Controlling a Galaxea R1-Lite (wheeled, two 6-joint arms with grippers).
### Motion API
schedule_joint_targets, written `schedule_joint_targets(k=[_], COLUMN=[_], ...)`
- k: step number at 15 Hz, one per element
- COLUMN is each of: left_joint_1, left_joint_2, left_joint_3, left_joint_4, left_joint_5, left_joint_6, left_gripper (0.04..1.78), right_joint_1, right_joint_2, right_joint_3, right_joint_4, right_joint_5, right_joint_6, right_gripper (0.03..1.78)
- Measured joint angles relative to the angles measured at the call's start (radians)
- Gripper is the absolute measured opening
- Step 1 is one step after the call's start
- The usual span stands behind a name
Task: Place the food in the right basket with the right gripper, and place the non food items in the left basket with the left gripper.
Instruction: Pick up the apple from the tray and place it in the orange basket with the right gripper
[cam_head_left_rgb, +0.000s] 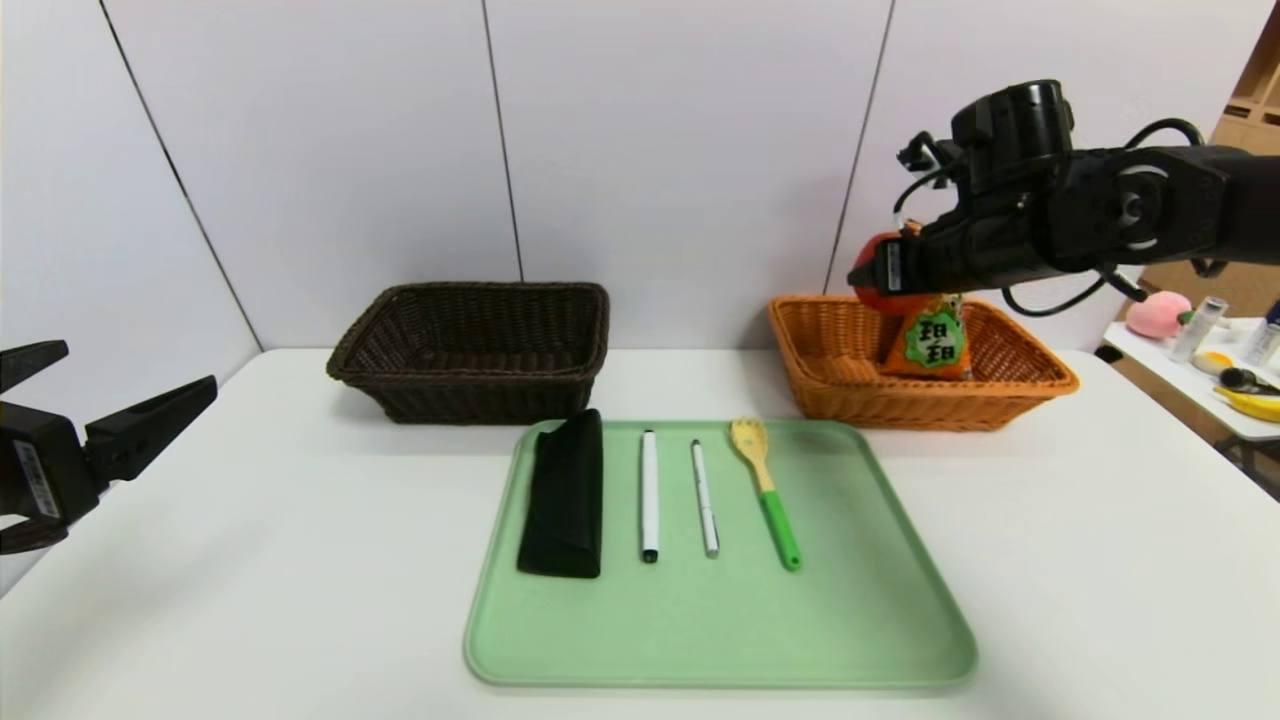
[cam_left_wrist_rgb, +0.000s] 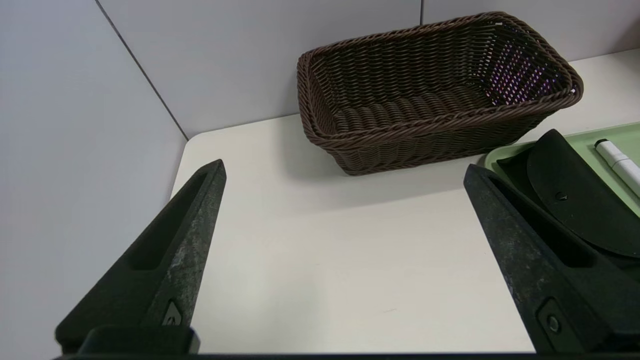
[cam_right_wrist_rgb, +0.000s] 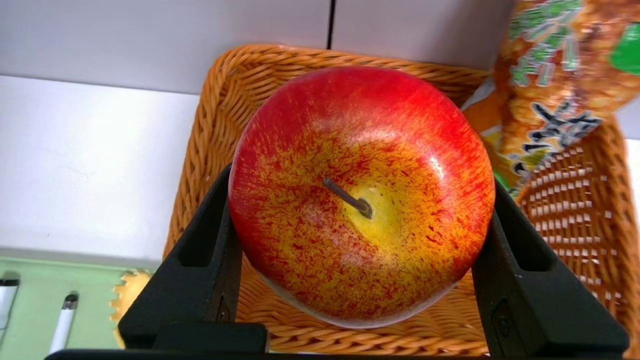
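Observation:
My right gripper (cam_head_left_rgb: 880, 280) is shut on a red-yellow apple (cam_right_wrist_rgb: 360, 195) and holds it above the orange basket (cam_head_left_rgb: 830, 385), over its left part. The apple (cam_head_left_rgb: 872, 292) shows red behind the fingers in the head view. An orange snack bag (cam_head_left_rgb: 930, 340) leans inside that basket. The dark brown basket (cam_head_left_rgb: 470, 350) stands empty at the back left. On the green tray (cam_head_left_rgb: 720, 610) lie a black case (cam_head_left_rgb: 565, 495), two white pens (cam_head_left_rgb: 649, 495) (cam_head_left_rgb: 705, 498) and a green-handled spatula (cam_head_left_rgb: 765, 488). My left gripper (cam_head_left_rgb: 120, 400) is open and empty at the table's left edge.
A side table (cam_head_left_rgb: 1190, 385) at the far right holds a pink peach, a banana and small bottles. White wall panels stand close behind the baskets. In the left wrist view the brown basket (cam_left_wrist_rgb: 430, 85) and the black case (cam_left_wrist_rgb: 570, 195) lie ahead of the open fingers.

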Motion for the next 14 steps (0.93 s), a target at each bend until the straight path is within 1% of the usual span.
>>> schedule_joint_targets(k=[2, 3, 4, 8, 13, 14], left_joint_1=[0.0, 0.0, 0.0, 0.001, 0.001, 0.0], left_joint_2=[0.0, 0.001, 0.002, 0.007, 0.009, 0.009], left_joint_3=[0.004, 0.007, 0.007, 0.008, 0.006, 0.006], left_joint_4=[-0.001, -0.001, -0.001, -0.002, -0.002, -0.002], left_joint_5=[0.0, 0.0, 0.0, 0.001, 0.001, 0.0], left_joint_6=[0.001, 0.002, 0.001, 0.0, 0.0, 0.0], left_gripper=[1.69, 1.69, 1.69, 1.69, 1.69, 1.69], right_joint_1=[0.0, -0.002, -0.003, -0.004, -0.005, -0.006], right_joint_2=[0.066, 0.096, 0.129, 0.214, 0.253, 0.257], right_joint_3=[-0.129, -0.16, -0.175, -0.185, -0.186, -0.186], right_joint_4=[0.131, 0.179, 0.206, 0.202, 0.142, 0.133], right_joint_5=[0.012, 0.015, 0.016, 0.006, 0.003, 0.0], right_joint_6=[0.007, 0.007, 0.007, 0.016, 0.015, 0.017], right_gripper=[1.23, 1.23, 1.23, 1.22, 1.22, 1.29])
